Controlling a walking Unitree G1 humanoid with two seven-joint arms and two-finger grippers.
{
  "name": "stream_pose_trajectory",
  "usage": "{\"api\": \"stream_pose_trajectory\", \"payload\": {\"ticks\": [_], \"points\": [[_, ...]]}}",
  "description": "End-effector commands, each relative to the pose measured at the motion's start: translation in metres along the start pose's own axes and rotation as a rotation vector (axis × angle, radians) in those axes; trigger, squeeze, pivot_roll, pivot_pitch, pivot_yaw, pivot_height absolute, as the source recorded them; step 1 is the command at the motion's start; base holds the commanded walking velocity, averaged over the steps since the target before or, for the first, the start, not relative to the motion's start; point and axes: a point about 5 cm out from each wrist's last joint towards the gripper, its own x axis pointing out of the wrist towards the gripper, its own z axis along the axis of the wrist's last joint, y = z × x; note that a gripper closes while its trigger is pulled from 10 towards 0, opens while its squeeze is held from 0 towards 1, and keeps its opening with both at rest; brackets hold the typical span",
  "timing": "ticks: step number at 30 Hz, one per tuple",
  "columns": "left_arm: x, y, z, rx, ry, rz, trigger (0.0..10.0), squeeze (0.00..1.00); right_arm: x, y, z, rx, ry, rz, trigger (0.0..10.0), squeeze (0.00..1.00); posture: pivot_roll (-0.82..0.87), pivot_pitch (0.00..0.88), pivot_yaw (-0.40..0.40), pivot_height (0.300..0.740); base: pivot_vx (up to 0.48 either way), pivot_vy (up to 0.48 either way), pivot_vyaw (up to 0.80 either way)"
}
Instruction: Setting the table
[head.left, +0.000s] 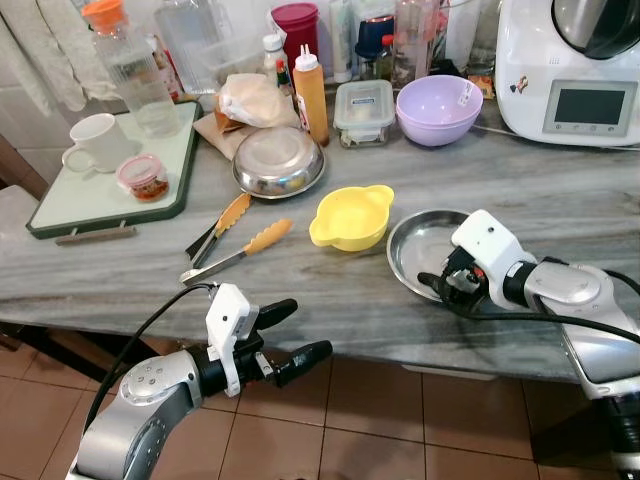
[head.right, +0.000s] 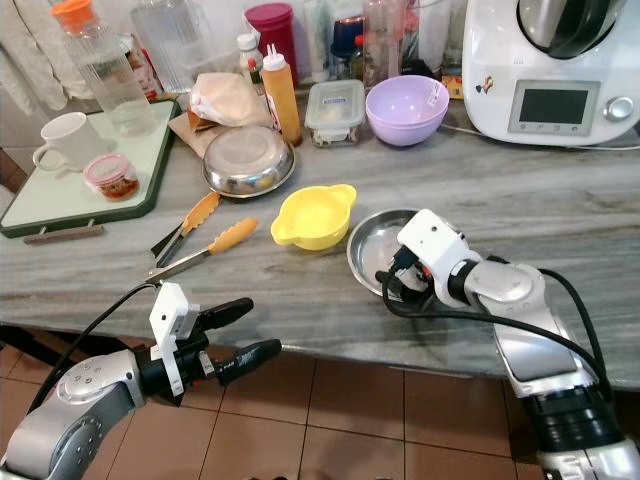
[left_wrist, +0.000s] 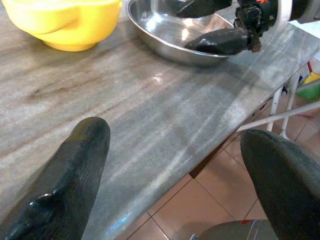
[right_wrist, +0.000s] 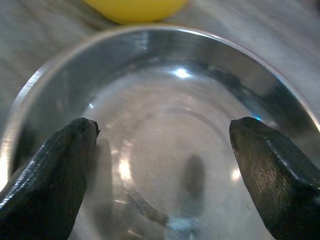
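You are working at a grey marble counter (head.left: 560, 200) above a tiled floor (head.left: 380, 420). Your right gripper (right_wrist: 160, 145) is hovering wide open, empty, over the steel plate (head.left: 415, 245); it looks light, rigid, slippery, so pinch its rim. Your left gripper (head.left: 290, 335) is waiting open at the counter's edge.

Home kitchen. Grey marble-patterned surface (head.left: 330, 310) over terracotta floor tiles (head.left: 360, 420). Evidence, placed relative to the yellow bowl (head.left: 350, 217): white cooking appliance (head.left: 570, 70) far behind-right; lilac bowl (head.left: 438, 109), lidded container (head.left: 364, 110), sauce bottle (head.left: 311, 95) behind; tongs (head.left: 235, 240) beside; tray with mug (head.left: 95, 143) well off to its left.
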Motion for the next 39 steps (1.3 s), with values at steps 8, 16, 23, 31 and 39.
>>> {"api": "stream_pose_trajectory", "payload": {"ticks": [8, 16, 23, 31, 39], "points": [[0.0, 0.005, 0.0, 0.018, 0.012, 0.007, 10.0, 0.0, 0.001, 0.016, 0.011, 0.042, -0.042, 0.084, 10.0, 0.36, -0.24, 0.12, 0.135, 0.74, 0.0, 0.0, 0.0], [-0.001, 0.006, -0.001, 0.02, 0.008, 0.023, 10.0, 0.0, 0.006, 0.019, 0.02, 0.032, -0.093, 0.081, 10.0, 0.35, -0.24, 0.12, 0.133, 0.74, 0.0, 0.0, 0.0], [-0.001, 0.005, -0.004, 0.018, 0.011, 0.024, 10.0, 0.0, 0.008, 0.022, 0.024, 0.037, -0.127, 0.081, 10.0, 0.35, -0.23, 0.121, 0.133, 0.74, 0.0, 0.0, 0.0], [-0.001, 0.004, -0.003, 0.019, 0.004, 0.025, 10.0, 0.0, 0.004, 0.016, 0.033, 0.02, -0.216, 0.009, 10.0, 0.36, -0.24, 0.119, 0.136, 0.74, 0.0, 0.0, 0.0], [0.0, 0.005, 0.001, 0.016, -0.027, 0.051, 10.0, 0.0, 0.003, 0.016, 0.051, -0.044, -0.359, -0.116, 10.0, 0.36, -0.24, 0.116, 0.134, 0.74, 0.0, 0.0, 0.0]]}}
